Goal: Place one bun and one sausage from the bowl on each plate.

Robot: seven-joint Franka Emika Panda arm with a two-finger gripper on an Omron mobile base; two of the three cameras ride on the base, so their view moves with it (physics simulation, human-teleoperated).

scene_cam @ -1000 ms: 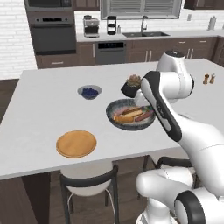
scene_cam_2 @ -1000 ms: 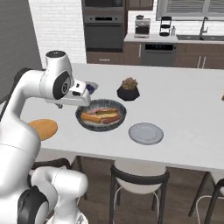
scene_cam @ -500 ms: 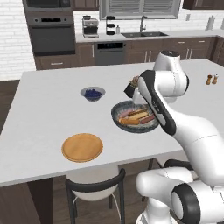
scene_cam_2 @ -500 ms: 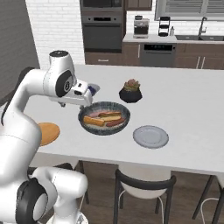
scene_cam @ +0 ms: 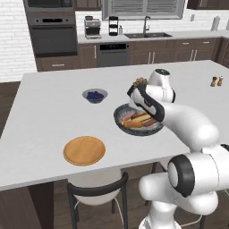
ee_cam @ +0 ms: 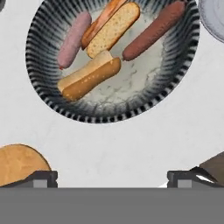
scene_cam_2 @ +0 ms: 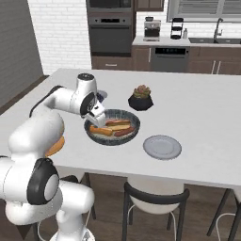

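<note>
The dark bowl (scene_cam: 120,117) (scene_cam_2: 134,123) (ee_cam: 48,94) holds two buns (ee_cam: 89,75) (ee_cam: 113,29), a pinkish sausage (ee_cam: 73,39) and a dark red sausage (ee_cam: 153,29). The orange-tan plate (scene_cam: 84,150) (ee_cam: 19,162) lies near the counter's front edge. On the other side of the bowl lies the pale grey plate (scene_cam_2: 162,147) (ee_cam: 214,17). My gripper (scene_cam: 132,96) (scene_cam_2: 97,115) (ee_cam: 113,179) hangs open a little above the counter, beside the bowl's rim on the orange plate's side. Nothing is between its fingers.
A small bowl of blueberries (scene_cam: 95,95) sits behind the orange plate. A black pot with a succulent (scene_cam_2: 141,98) stands just behind the big bowl. Shakers (scene_cam: 217,81) are at the far right. Stools (scene_cam: 96,192) (scene_cam_2: 155,202) stand under the counter's front edge.
Both base views have shifted only slightly, so the base has barely moved. The gripper stays open by the bowl; nothing on the counter has moved.
</note>
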